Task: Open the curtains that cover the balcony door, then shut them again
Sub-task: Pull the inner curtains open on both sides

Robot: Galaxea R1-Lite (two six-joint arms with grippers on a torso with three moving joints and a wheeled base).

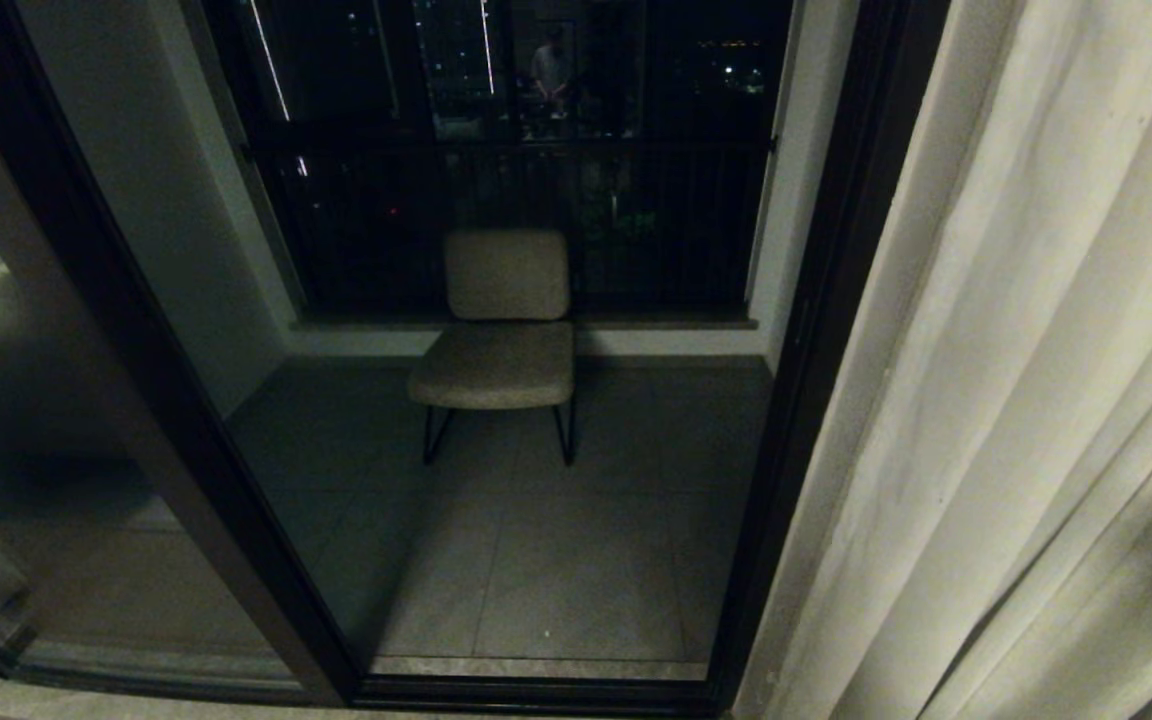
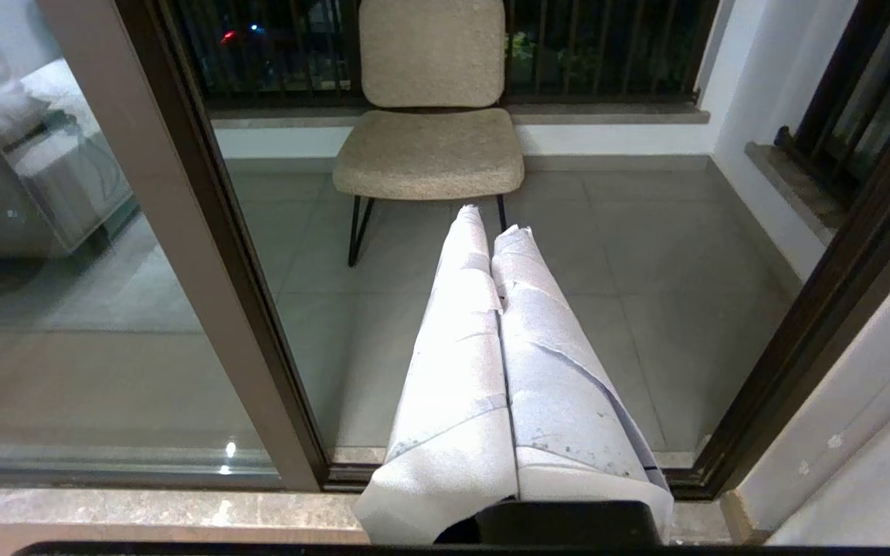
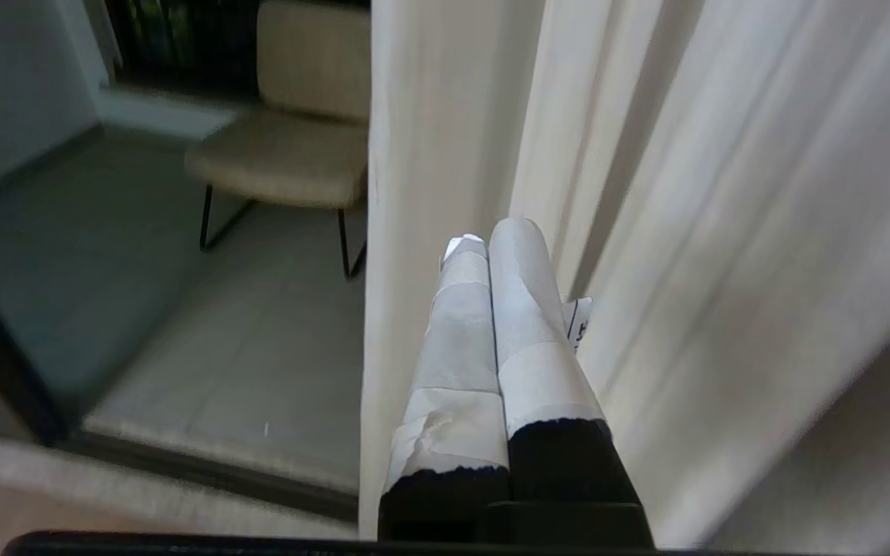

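curtains [image 1: 1036,400], tall cream-beige fabric panels with long vertical pleats, hang gathered to the right of the balcony door [image 1: 176,420], a tall glass sliding door with a dark brown-black frame, so the glass is uncovered. beyond the door a beige upholstered chair on thin black metal legs [image 1: 501,340] stands on the grey tiled balcony floor [image 1: 556,560], its back toward a dark railing [image 1: 536,200] (night outside, a few small lights).

the right gripper [image 3: 491,235], its fingers wrapped in white tape, is clenched with the two fingers pressed together; it sits just beside the curtains, its tips against or very near a pleat, and no fabric shows between the fingers, so whether it grips any cloth i cannot tell. in its wrist view the curtains' inner edge hangs between the gripper and the chair.

the left gripper [image 2: 495,224], also taped white, is clenched on nothing, pointing through the open doorway toward the chair, well apart from the curtains. neither arm shows in the head view.
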